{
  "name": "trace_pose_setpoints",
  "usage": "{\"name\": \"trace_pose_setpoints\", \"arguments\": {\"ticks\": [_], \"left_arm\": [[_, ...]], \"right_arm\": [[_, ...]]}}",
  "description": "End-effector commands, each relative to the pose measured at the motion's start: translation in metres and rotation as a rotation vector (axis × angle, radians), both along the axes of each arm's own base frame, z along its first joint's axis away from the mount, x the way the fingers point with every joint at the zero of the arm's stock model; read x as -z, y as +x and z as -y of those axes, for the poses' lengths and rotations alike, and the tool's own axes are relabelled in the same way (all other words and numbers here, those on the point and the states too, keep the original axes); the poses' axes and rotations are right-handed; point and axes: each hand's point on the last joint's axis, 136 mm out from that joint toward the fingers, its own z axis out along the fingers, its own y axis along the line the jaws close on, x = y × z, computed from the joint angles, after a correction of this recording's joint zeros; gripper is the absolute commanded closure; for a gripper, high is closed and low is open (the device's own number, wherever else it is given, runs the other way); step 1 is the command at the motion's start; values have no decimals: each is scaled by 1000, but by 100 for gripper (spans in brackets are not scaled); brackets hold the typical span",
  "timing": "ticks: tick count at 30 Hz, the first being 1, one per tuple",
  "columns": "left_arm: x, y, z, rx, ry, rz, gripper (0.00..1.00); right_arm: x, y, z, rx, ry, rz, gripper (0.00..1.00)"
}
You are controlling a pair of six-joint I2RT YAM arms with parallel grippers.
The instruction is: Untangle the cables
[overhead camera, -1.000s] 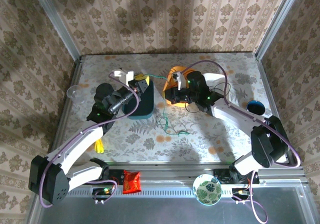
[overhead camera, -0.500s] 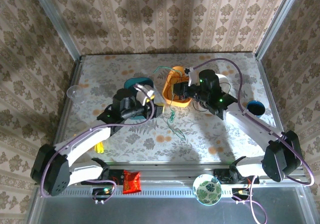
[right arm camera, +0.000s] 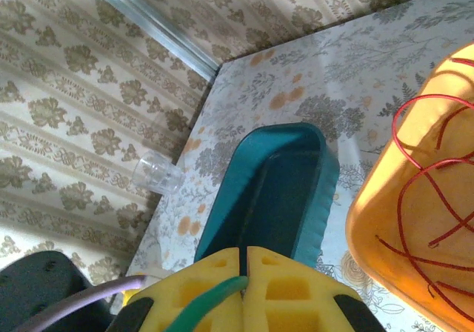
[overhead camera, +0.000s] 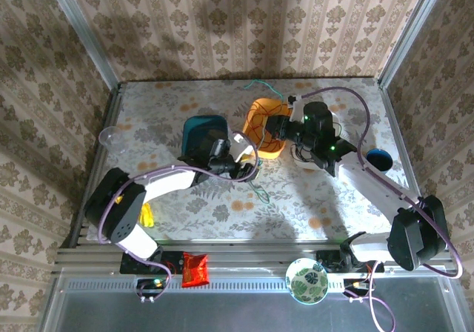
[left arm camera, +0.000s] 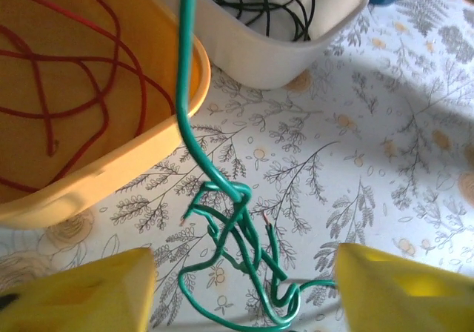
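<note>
Red cable (left arm camera: 46, 113), black cable (left arm camera: 259, 4), green cable (left arm camera: 238, 193): one of each.

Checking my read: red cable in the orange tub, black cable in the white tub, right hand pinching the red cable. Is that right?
One slip: the right hand pinches the green cable, not the red cable; the right wrist view shows it between the yellow pads. Red in the orange tub and black cable in the white tub stand.

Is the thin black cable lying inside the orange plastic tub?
No, the thin black cable lies coiled in the white plastic tub, next to the orange plastic tub.
</note>
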Motion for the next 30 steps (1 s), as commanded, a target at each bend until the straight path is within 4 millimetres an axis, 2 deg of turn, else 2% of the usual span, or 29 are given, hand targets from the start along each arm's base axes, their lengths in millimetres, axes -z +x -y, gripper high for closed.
{"name": "trace_pose_setpoints", "arguments": {"ticks": [1,5,10,15,19,24,30], "left_arm": [[-4,2,15,45,-41,12,47],[11,6,16,24,-39,-4,62],[21,7,19,9,-47,-41,100],[21,2,11,1,-32,-43,100],[16,-10,0,10,-14,-38,100],[-1,-32,-16,40,-12,-31,100],[8,-47,-42,29,50,-62,100]], "right_arm": [[-23,-1,8,31,79,37,100],[-28,2,19,63,110,36,100],[-28,3,34,110,122,29,100],[-22,1,58,218,21,35,100],[-5,-2,96,395,-112,9,100],[18,-13,141,598,-247,-37,100],[22,-31,188,808,-351,-57,100]]}}
